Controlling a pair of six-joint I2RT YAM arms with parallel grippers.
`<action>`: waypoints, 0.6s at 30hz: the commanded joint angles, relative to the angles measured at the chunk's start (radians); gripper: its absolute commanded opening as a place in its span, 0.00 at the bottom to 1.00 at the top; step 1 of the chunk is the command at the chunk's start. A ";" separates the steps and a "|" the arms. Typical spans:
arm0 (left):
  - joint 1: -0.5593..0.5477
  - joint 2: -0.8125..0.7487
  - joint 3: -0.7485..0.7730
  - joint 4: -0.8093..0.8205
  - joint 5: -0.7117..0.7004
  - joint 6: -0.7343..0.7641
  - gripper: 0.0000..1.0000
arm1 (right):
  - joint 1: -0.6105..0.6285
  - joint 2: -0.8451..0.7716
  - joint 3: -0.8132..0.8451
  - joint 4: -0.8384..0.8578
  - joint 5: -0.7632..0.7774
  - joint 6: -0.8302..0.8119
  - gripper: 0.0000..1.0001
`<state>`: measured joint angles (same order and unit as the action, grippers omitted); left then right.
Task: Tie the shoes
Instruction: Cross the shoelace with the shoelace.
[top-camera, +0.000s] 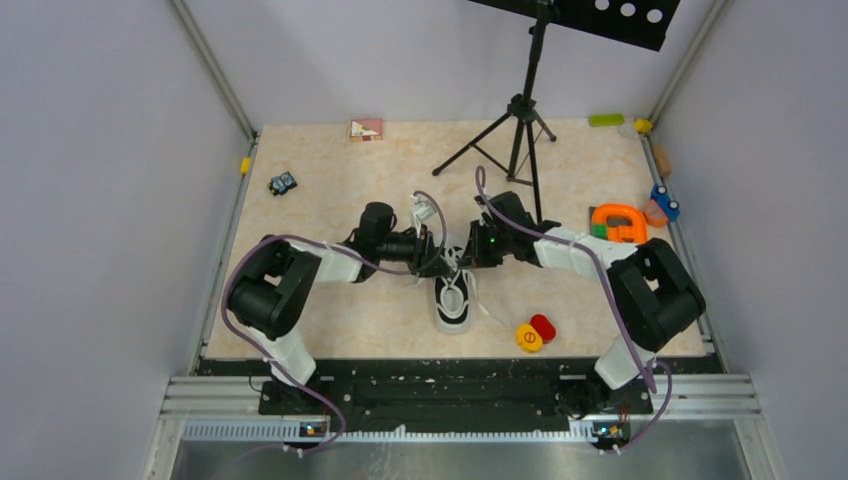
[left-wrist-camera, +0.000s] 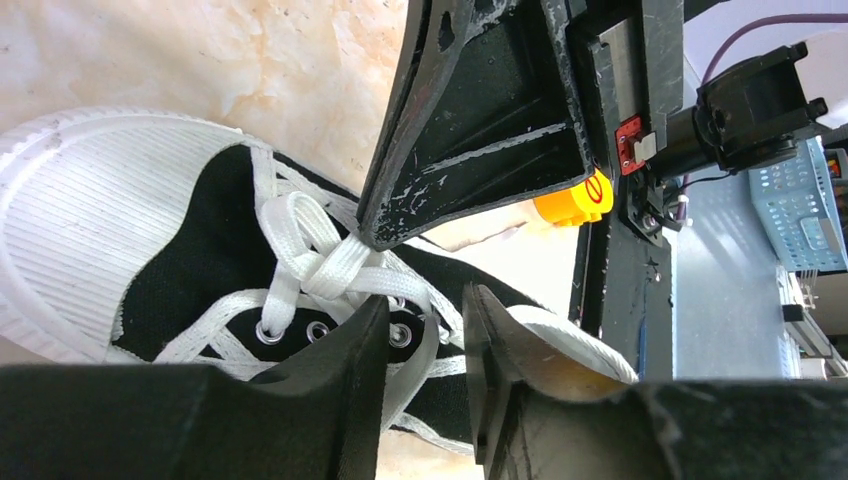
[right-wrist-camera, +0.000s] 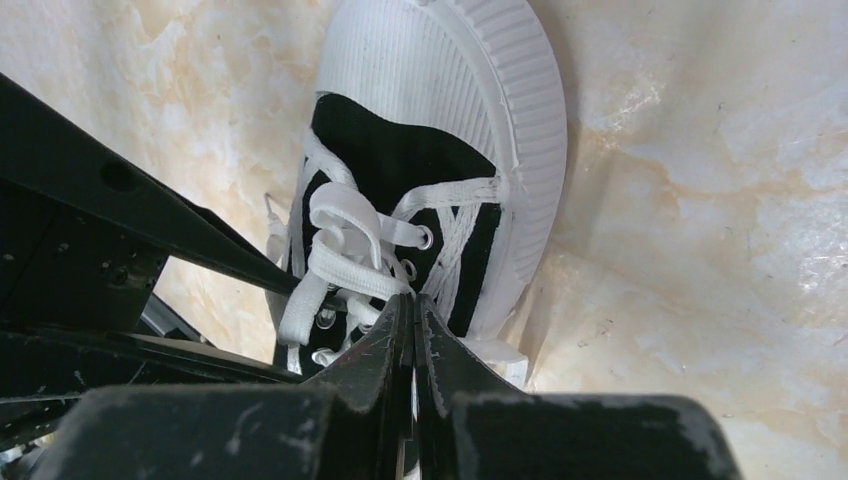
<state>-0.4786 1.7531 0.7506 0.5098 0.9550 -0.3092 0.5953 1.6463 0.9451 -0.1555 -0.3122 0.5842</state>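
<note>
The left arm (top-camera: 300, 262) and right arm (top-camera: 600, 255) both fold inward from their bases, wrists tipped down, tips nearly meeting. The left gripper (left-wrist-camera: 425, 300) stands partly apart, with a clear gap between its fingers, while the right gripper (right-wrist-camera: 412, 300) is pressed flat together.

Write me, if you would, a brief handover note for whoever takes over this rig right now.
Left gripper: open, a lace strand in the gap, unclamped.
Right gripper: shut, tip at the lace knot; whether it pinches lace is unclear.
Sneaker: on the table, under both grippers.
Done: a loose knot with a loop.
Left: finish and tighten the bow.
</note>
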 joint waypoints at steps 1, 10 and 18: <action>0.011 -0.050 0.014 0.006 -0.038 0.002 0.39 | 0.009 -0.070 0.016 0.020 0.026 0.000 0.00; 0.018 -0.024 0.029 0.029 -0.063 -0.063 0.41 | 0.011 -0.127 -0.018 0.027 0.016 0.013 0.00; 0.017 0.015 0.055 0.086 -0.050 -0.148 0.40 | 0.033 -0.131 -0.026 0.024 -0.017 0.025 0.00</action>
<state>-0.4644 1.7500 0.7670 0.5228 0.8970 -0.4057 0.6064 1.5532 0.9279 -0.1516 -0.3088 0.5980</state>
